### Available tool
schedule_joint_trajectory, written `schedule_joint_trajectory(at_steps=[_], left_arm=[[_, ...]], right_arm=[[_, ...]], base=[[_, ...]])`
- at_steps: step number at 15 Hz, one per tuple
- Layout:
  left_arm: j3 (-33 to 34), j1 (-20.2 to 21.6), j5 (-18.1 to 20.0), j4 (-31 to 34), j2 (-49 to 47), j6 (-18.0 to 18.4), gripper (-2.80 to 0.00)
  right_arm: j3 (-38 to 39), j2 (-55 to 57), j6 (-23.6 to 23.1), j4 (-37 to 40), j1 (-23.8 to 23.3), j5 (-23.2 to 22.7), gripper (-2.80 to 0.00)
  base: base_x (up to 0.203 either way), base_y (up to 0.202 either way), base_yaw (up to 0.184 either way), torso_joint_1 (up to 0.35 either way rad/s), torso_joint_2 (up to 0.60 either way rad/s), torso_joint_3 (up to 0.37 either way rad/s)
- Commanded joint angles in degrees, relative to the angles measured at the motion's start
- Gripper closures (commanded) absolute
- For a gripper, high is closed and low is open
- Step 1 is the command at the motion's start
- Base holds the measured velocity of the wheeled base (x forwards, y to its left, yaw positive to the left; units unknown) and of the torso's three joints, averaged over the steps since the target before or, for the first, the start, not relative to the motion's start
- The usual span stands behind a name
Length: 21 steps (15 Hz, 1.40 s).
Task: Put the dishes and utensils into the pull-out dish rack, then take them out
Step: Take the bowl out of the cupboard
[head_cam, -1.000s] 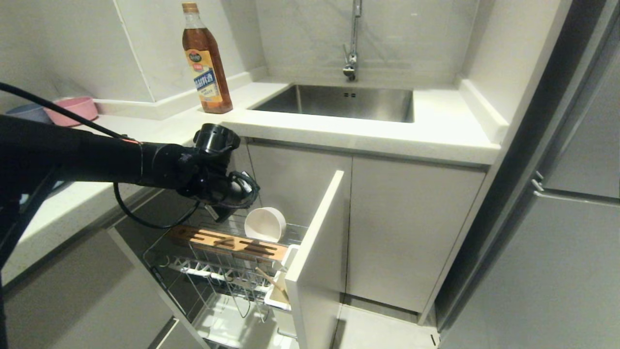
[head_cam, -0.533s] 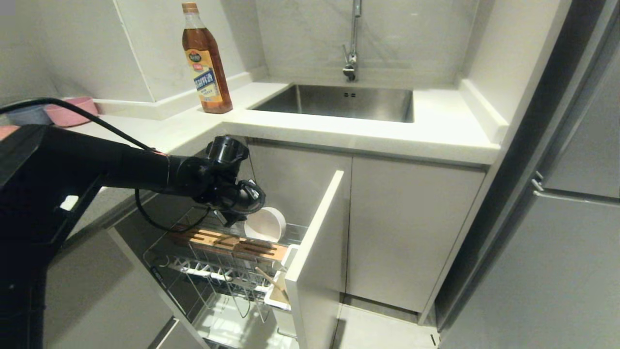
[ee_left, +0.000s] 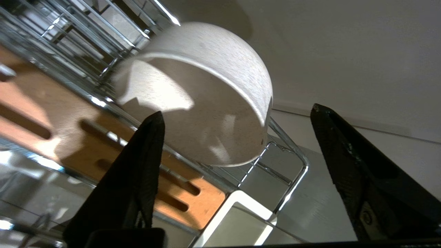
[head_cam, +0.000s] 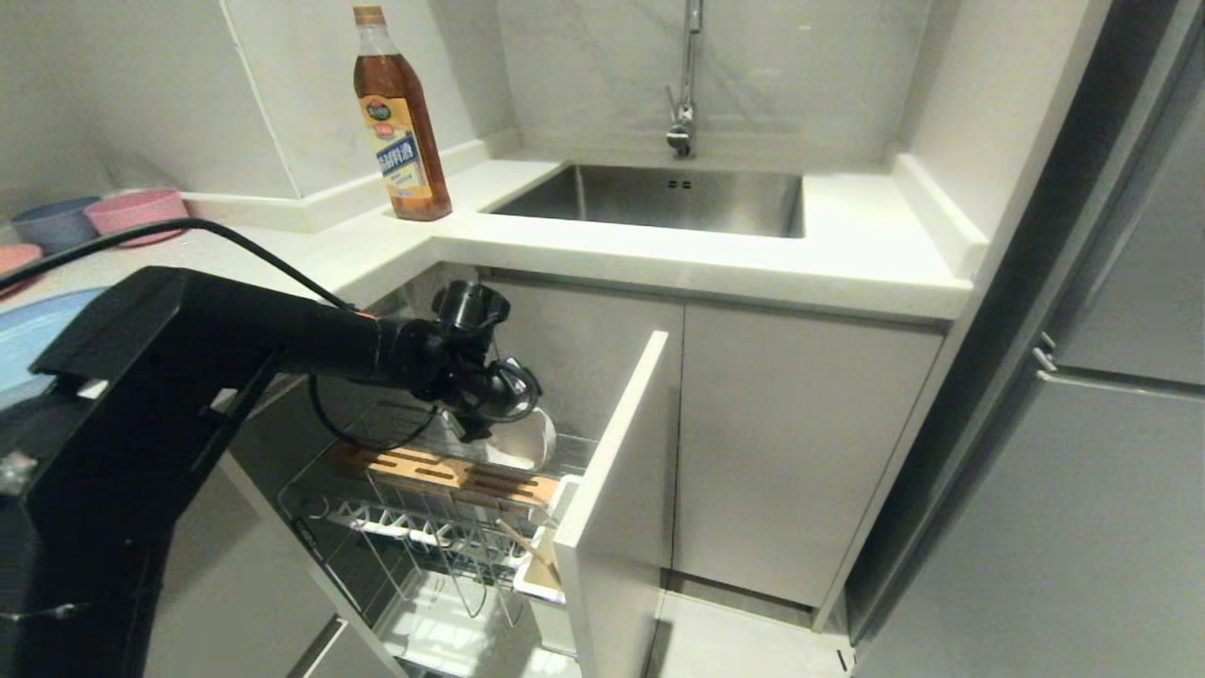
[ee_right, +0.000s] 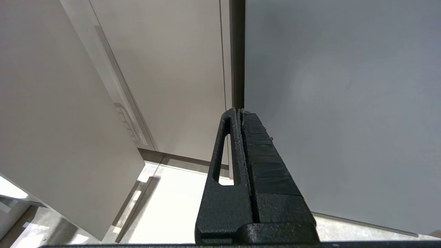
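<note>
The room is a small kitchen with pale walls. A white counter (head_cam: 715,254) bends round a corner, and a steel sink (head_cam: 659,198) is set into it under a tap (head_cam: 685,104). A tall bottle (head_cam: 400,118) of brown liquid stands on the counter just beside the sink. Far along the counter on the left sit a pink bowl (head_cam: 136,209) and a grey-blue bowl (head_cam: 52,221), close together. A blue plate (head_cam: 28,339) lies on the counter nearer the robot, partly hidden by the arm.

Below the counter the cabinets are white, and the rack (head_cam: 414,537) is pulled out with its white front panel (head_cam: 617,490) standing open. A wooden strip (head_cam: 442,471) with slots runs across the top of the rack. A white tray (head_cam: 442,631) lies at the bottom. Chopsticks (head_cam: 527,544) lean in a small white holder at the front corner (only their tops show).

The white bowl (ee_left: 206,100) stands on its edge in the wire rack, right behind the wooden strip, with its hollow side facing the camera on the left wrist.

The left gripper (ee_left: 237,117) hangs close in front of the bowl. Its jaws are spread wide and hold nothing, with the bowl showing between them.

The right gripper (ee_right: 239,117) is off to the side, by a grey door. Its jaws are pressed together and hold nothing.
</note>
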<state>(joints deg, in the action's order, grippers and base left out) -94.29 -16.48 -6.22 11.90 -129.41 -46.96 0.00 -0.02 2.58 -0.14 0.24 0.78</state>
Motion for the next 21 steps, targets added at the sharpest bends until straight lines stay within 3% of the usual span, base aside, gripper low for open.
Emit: schedule_joint_trajectory(at_steps=[1,11,12,21], left_arm=[[-0.9,-0.3,-0.1,-0.1,-2.4,0.1,-2.8],[-1.6,-0.3,-0.3,-4.1,-5.0,1.9,-2.8],[-1.6,-0.4,-0.3,-4.0,-5.0,1.9,0.0],[-1.2,-0.6,-0.7,-3.4,-2.8,1.6,0.0]], right_arm=[[0.0,0.0,0.0,0.0,0.0,0.0,0.0],[0.0,0.0,0.0,0.0,0.0,0.0,0.0],[0.0,0.0,0.0,0.0,0.0,0.0,0.0],[0.0,0.0,0.1,0.0,0.0,0.0,0.0]], base=[[0.0,0.0,0.0,0.0,0.0,0.0],[0.0,0.0,0.0,0.0,0.0,0.0],[0.0,0.0,0.0,0.0,0.0,0.0],[0.0,0.0,0.0,0.0,0.0,0.0]])
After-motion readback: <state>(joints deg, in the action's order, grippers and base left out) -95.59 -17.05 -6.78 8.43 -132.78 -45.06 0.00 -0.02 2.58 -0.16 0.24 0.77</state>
